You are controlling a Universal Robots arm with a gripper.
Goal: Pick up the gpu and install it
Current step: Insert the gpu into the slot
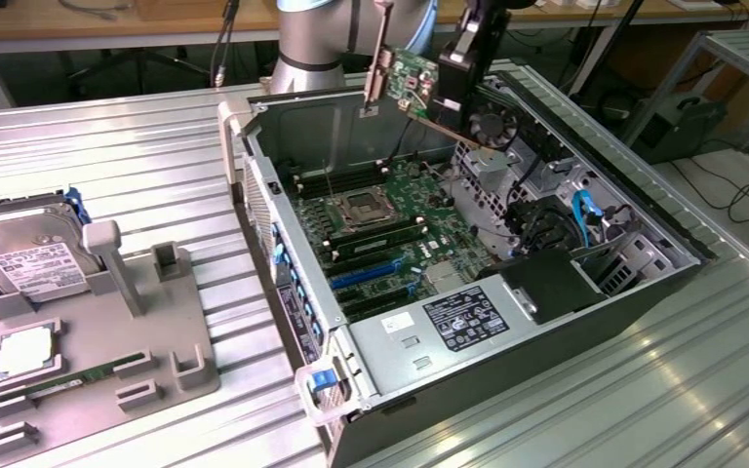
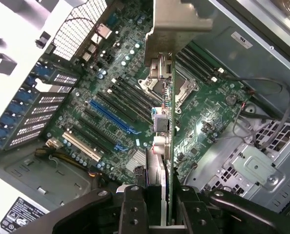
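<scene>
The gpu [image 1: 405, 83] hangs in the air above the back of the open computer case [image 1: 635, 210]. In the exterior view it shows a green circuit face and a pale metal end bracket [image 1: 377, 58]. My gripper [image 1: 449, 90] is shut on its edge. In the wrist view the gpu [image 2: 168, 122] runs edge-on away from my gripper [image 2: 163, 214], gripped between two black fingers [image 2: 133, 210], with its bracket [image 2: 181, 22] at the far end. Below it lies the green motherboard [image 2: 208, 112] with its long blue slot [image 2: 113, 117] and black slots, well clear of the card.
A grey fixture [image 1: 101, 361] at the exterior view's left carries a silver hard drive [image 1: 23, 255] and a green memory stick [image 1: 69, 387]. Inside the case are a power supply [image 1: 468, 322], a fan [image 1: 492, 125], blue cables [image 1: 583, 214] and the processor socket [image 1: 362, 207].
</scene>
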